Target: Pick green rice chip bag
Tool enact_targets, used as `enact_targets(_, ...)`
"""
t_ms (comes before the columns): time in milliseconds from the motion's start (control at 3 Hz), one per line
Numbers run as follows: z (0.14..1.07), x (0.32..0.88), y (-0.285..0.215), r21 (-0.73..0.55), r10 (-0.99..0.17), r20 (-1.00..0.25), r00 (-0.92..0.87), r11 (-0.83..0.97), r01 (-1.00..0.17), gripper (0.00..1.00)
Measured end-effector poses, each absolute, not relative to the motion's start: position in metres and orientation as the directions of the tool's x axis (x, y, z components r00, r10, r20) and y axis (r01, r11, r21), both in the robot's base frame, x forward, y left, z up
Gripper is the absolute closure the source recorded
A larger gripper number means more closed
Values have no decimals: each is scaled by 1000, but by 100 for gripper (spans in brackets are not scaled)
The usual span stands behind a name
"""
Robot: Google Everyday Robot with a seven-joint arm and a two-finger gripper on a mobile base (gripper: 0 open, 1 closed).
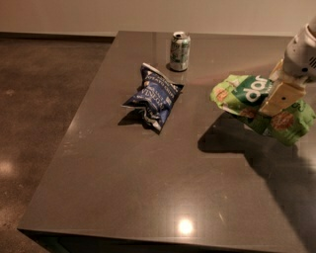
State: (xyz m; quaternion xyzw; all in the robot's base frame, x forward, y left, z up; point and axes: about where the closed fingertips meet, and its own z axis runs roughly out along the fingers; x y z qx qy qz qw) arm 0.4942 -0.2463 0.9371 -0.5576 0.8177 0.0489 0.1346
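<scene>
Camera view catches only the end of the arm [303, 49]: a white housing enters at the right edge, and everything above it is cut off. From it one tan finger [279, 96] slants down across the front of the green bag [244, 91]. The other finger is partly hidden behind the bag. The gripper [270, 106] is pinching the green bag near its middle, with the foil creased around the grip.

The green bag hangs tilted just above the table [148, 188], over its right side, well apart from the other things. Its dark shadow lies on the tabletop below and to the left. The bag's right end runs up to the picture's edge. It is bright lime green and glossy, with a dark green band bearing large white letters. The finger covers part of the letters and the word cannot be read. Orange-tan chip pictures show at the left end and at the lower right.

A crumpled blue bag [154, 96] lies flat near the table's middle, its white print too small to read. A green-and-white can [179, 51] stands upright behind it near the far edge, its label also unreadable. The table's right side is cut off by the picture's edge. A dim brown floor [44, 99] lies to the left, and a pale wall [148, 15] runs across the back.
</scene>
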Motion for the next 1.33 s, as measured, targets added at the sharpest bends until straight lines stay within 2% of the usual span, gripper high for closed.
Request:
enact_targets(667,977,499,-237,-117,-885,-363,-294,356,-927,100)
enact_targets(1333,983,498,-234,-122,-870,-397,-293,366,-923,100)
